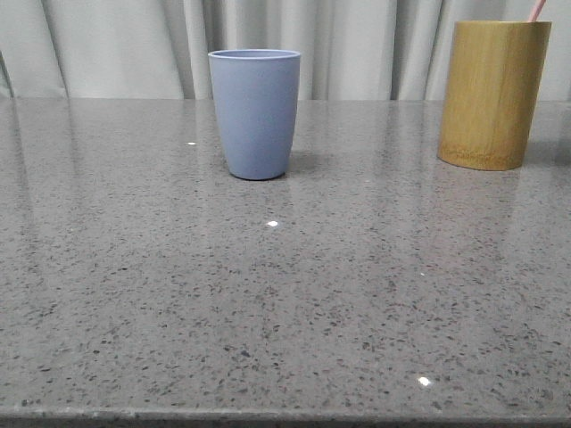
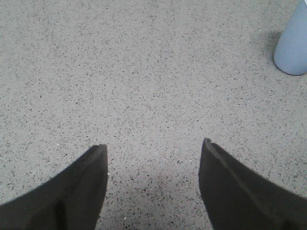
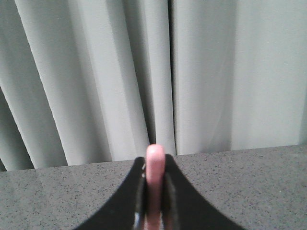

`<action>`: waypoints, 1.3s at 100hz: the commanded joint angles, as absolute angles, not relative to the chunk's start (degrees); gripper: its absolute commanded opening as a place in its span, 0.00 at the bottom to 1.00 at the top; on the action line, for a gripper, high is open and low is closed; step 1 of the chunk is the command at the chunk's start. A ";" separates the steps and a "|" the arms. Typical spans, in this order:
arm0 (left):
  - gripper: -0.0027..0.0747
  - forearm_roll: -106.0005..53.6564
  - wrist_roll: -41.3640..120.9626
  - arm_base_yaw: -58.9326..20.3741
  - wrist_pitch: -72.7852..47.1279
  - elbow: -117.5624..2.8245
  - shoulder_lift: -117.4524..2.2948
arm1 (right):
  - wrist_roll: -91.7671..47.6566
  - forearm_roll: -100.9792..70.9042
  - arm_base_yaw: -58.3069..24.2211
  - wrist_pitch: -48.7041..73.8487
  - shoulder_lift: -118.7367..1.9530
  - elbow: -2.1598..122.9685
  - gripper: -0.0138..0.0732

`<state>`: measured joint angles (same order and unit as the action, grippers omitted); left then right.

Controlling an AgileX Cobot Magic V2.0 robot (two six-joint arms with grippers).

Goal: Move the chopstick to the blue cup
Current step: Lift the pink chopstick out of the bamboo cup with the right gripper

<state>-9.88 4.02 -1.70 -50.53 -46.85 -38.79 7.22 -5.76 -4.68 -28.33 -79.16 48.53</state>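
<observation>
The blue cup (image 1: pixel 255 111) stands upright on the grey speckled table, left of centre toward the back. A pale pink chopstick (image 1: pixel 536 9) pokes up from the bamboo holder (image 1: pixel 493 94) at the back right, its upper end cut off by the frame edge. In the right wrist view my right gripper (image 3: pixel 154 165) is shut on the chopstick (image 3: pixel 155 155), whose rounded pink end sticks out between the black fingers. My left gripper (image 2: pixel 153 146) hangs open over bare table, nothing between its fingers, with the blue cup (image 2: pixel 292 43) off to one side.
The speckled stone table (image 1: pixel 268 303) stretches wide in front of both cups. Grey curtains (image 1: pixel 116 45) hang right behind the table's far edge. The bamboo holder is taller than the blue cup and stands well to its right.
</observation>
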 commanded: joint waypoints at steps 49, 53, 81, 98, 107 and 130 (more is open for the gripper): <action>0.57 -10.80 3.67 -1.57 -46.64 -48.22 -38.75 | 6.08 -8.25 -4.46 -18.32 -70.29 59.19 0.09; 0.57 -10.80 3.67 -1.57 -46.64 -48.22 -38.75 | 6.08 -8.79 -4.46 -15.36 -69.44 60.89 0.09; 0.57 -10.80 3.67 -1.57 -46.64 -48.22 -38.75 | 6.08 -12.40 -5.04 4.31 -65.68 73.37 0.09; 0.57 -10.80 3.67 -1.57 -46.64 -48.22 -38.75 | 6.08 -13.15 -10.02 10.09 -65.59 78.43 0.09; 0.57 -10.80 3.67 -1.57 -46.64 -48.22 -38.75 | 6.04 -13.15 -14.41 9.19 -65.72 78.42 0.09; 0.57 -10.80 3.67 -1.57 -46.64 -48.22 -38.75 | 6.04 -13.15 -23.20 3.22 -70.52 78.42 0.09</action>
